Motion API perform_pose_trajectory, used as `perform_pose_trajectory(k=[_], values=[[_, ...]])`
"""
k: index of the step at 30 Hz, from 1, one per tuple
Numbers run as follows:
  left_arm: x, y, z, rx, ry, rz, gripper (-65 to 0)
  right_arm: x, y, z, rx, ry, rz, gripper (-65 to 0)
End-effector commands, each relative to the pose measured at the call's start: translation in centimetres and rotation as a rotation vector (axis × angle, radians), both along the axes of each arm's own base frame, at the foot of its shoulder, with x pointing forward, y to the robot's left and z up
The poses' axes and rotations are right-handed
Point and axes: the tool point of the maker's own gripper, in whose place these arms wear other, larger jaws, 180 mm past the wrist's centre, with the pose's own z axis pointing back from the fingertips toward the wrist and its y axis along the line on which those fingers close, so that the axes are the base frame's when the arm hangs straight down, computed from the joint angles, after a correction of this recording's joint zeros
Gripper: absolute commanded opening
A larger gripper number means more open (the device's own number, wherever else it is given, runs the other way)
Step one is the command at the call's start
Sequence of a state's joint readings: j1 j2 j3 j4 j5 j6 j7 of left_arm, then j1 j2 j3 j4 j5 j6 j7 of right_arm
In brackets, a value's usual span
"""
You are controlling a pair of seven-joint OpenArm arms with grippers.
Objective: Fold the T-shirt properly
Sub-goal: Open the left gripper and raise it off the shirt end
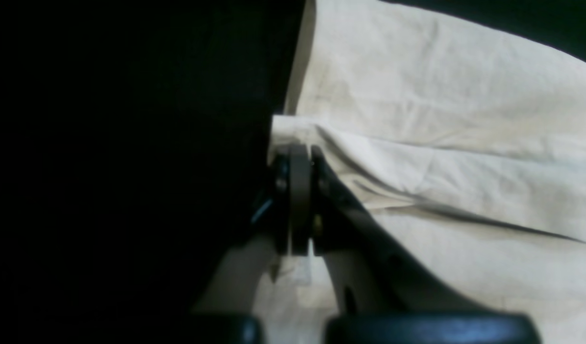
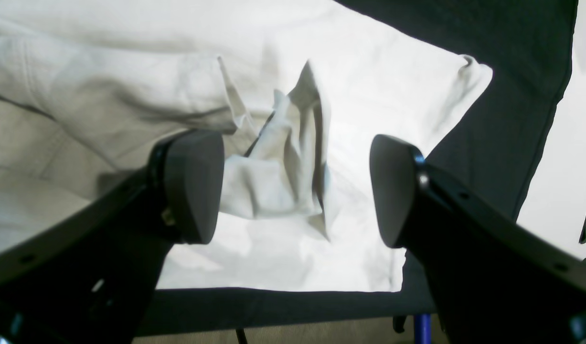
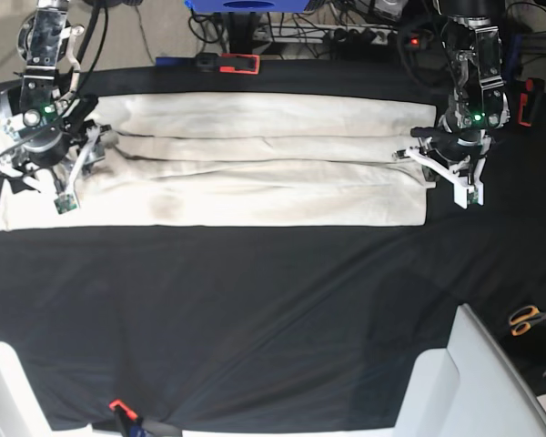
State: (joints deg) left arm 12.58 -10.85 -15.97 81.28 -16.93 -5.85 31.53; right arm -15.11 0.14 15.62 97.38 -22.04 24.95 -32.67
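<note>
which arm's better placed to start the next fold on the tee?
Left, probably. The left hand is already shut on the T-shirt edge; the right hand hangs open over a bunched sleeve, gripping nothing.

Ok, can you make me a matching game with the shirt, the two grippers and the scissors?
Things:
1. T-shirt
2. Left gripper
3. Right gripper
4. Scissors

Descriptions:
A. Orange handles, lying off to the side
B. Open, with crumpled cloth between the fingers
C. Cream, spread in a long band on the black cloth
D. Shut on the shirt's edge

Pairs: 1-C, 2-D, 3-B, 4-A
</note>
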Motion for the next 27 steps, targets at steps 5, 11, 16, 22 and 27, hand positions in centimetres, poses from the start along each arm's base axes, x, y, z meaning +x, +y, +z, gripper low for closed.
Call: perform_pose_trajectory(k=[5,11,16,22,27], values=[[1.4,1.6,6.1,0.08,-0.157,-0.023,-65.0,0.9,-0.4,1.2,-0.012,-0.047,0.002,-19.8],[-0.1,6.5,7.0,0.129,-0.16,0.098,-65.0,1.0,-0.2,1.2,-0.012,-0.047,0.005,-19.8],[-1.2,6.8,6.0,-0.013,-0.169,0.097,-42.0,1.0,-0.2,1.2,-0.011,-0.047,0.004,-19.8],[-1.8,5.6,5.8,-0.262,-0.219,-0.006,-11.8,1.0,-0.2,1.1,-0.01,-0.044,0.004,-19.8],[-2.7,4.6,4.2,-0.319,-0.195,-0.072,-18.1,0.9,-0.2,1.1,-0.01,-0.043,0.004,-19.8]])
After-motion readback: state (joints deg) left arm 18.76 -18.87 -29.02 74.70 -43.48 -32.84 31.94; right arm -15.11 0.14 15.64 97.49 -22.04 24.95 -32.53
